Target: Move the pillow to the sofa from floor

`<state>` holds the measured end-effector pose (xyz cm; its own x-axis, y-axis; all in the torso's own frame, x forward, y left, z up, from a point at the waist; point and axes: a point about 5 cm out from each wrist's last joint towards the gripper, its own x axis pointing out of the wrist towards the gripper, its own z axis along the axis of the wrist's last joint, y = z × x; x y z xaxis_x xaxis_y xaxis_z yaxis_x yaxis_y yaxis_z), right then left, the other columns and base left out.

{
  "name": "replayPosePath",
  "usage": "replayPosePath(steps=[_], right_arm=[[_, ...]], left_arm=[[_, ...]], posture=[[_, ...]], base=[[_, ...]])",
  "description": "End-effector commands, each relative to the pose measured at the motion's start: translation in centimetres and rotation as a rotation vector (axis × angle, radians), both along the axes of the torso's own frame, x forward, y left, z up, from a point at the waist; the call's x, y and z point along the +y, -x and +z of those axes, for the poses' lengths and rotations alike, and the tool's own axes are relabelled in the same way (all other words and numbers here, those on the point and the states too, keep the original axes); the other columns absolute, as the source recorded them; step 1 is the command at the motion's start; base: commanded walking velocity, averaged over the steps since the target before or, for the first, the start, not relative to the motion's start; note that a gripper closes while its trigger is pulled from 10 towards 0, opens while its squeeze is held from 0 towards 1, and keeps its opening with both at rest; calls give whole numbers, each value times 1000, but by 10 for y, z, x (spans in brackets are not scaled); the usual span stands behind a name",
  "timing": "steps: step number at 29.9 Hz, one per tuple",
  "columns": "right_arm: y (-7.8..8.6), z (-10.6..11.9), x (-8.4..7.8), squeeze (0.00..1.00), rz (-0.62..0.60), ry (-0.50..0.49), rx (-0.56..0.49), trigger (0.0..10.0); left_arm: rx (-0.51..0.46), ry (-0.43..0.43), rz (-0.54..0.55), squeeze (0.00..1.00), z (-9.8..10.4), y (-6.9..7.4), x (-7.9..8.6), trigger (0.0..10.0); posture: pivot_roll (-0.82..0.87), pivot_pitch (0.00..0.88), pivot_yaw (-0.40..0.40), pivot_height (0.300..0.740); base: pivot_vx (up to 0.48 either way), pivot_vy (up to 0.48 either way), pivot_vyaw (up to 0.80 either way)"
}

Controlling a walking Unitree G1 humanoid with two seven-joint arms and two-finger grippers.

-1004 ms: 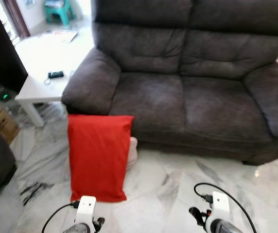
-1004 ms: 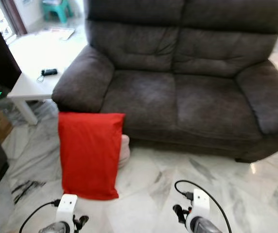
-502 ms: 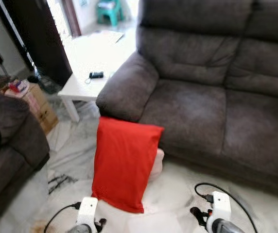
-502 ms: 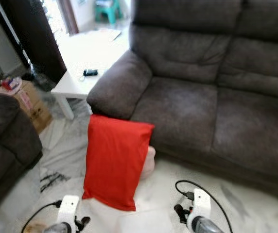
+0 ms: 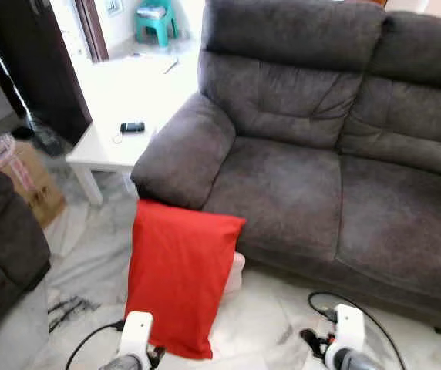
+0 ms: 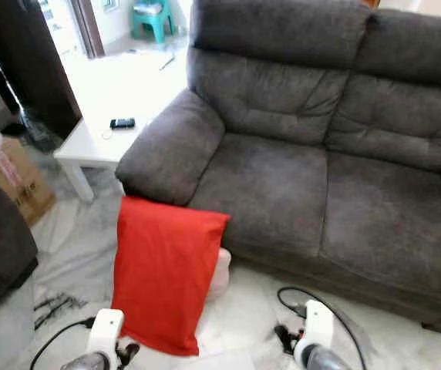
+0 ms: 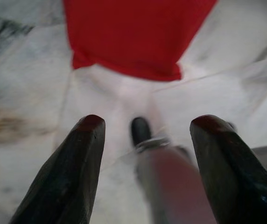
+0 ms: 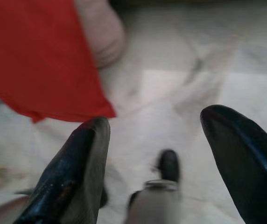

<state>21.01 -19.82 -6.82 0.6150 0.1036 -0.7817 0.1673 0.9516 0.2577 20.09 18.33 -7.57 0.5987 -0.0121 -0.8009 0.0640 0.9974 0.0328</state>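
A big dark grey sofa [image 5: 321, 177] is seen at the back, with two seats and a fat armrest on the robot's left side. The floor [image 5: 97, 247] is made of white marble with grey streaks. Another dark seat [image 5: 1, 247] is seen at the far left edge. A white low table [image 5: 128, 116] is placed beside the sofa's left armrest, and a small black torch [image 5: 132, 127] is laid on it. A brown cardboard box [image 5: 21, 173] is set on the floor near the table, and a teal stool [image 5: 153, 17] is seen far back.

The red pillow [image 5: 178, 274] is stood up on the floor. Its top edge is leaned against the front of the sofa, just under the left armrest. A pale pink thing [image 5: 234, 271] is tucked behind the pillow, low against the sofa; what it is cannot be told.

The left gripper [image 7: 145, 154] is held low over the floor, just in front of the pillow's bottom edge. Its two black fingers are spread wide and nothing is held. The right gripper [image 8: 171, 154] is held low over the bare floor, near the pillow's bottom corner. Its fingers are spread wide too, and nothing is held.
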Motion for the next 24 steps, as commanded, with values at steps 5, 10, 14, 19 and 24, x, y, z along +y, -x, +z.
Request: replayPosePath(steps=[5, 10, 14, 19, 24], right_arm=[[7, -2, -12, 0, -27, 23, 17, 10000], [7, -2, -12, 0, -23, 26, 18, 10000], [7, -2, -12, 0, -21, 27, 18, 10000], [6, -1, -12, 0, 7, 40, 14, 10000], [6, -1, -12, 0, 22, 49, 10, 10000]], left_arm=[[7, 18, -9, 0, -1, 0, -8, 10000], [7, 18, -10, 0, -1, 0, -7, 10000], [8, 18, -10, 0, -1, 0, -7, 10000], [10, 19, -11, 0, -1, 0, -8, 10000], [12, 13, -22, 0, -1, 0, -7, 10000]], posture=[[-4, 75, -24, 740], [-3, 75, -24, 740], [-3, 75, -25, 740], [-3, 75, -25, 740], [-4, 74, -25, 740]], base=[[272, 0, 0], [272, 0, 0], [271, 0, 0], [267, 0, 0], [0, 0, 758]])
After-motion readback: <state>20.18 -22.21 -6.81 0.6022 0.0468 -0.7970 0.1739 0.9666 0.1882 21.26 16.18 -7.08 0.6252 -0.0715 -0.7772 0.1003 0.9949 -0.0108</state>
